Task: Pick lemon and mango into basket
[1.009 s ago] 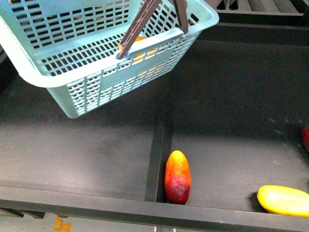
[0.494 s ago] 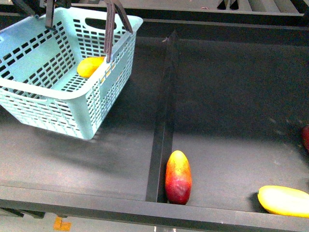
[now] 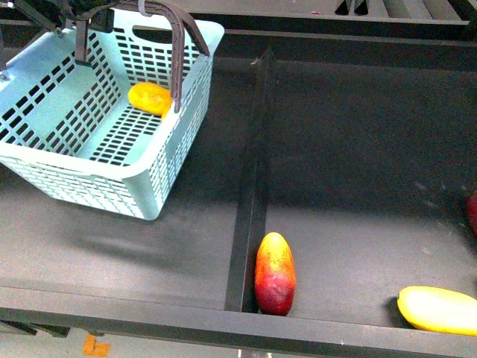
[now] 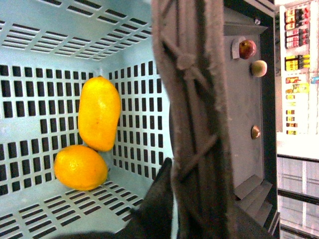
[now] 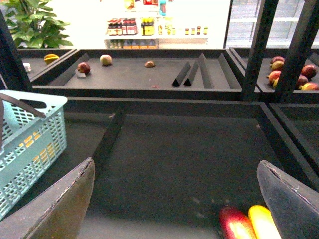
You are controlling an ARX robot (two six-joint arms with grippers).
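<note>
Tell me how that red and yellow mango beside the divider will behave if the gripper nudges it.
The mango is an elongated oval with smooth skin, so it would probably roll sideways. The divider at its side would likely stop it that way. Its glossy surface may slip between the fingers.

Even overhead light, soft shadow under basket [image 3: 112, 171], blown-out background, blurred near handle [image 4: 192, 114]

Lemon [image 4: 80, 167], mango [image 4: 99, 113] inside tilted basket [image 3: 45, 160]

A black divider [image 3: 250, 186] ran down the middle of the dark shelf [image 3: 358, 149]. A yellow fruit [image 3: 438, 309] lay lower right; above it, a red fruit [image 3: 472, 212], possibly an apple, sat half cut off.
</note>
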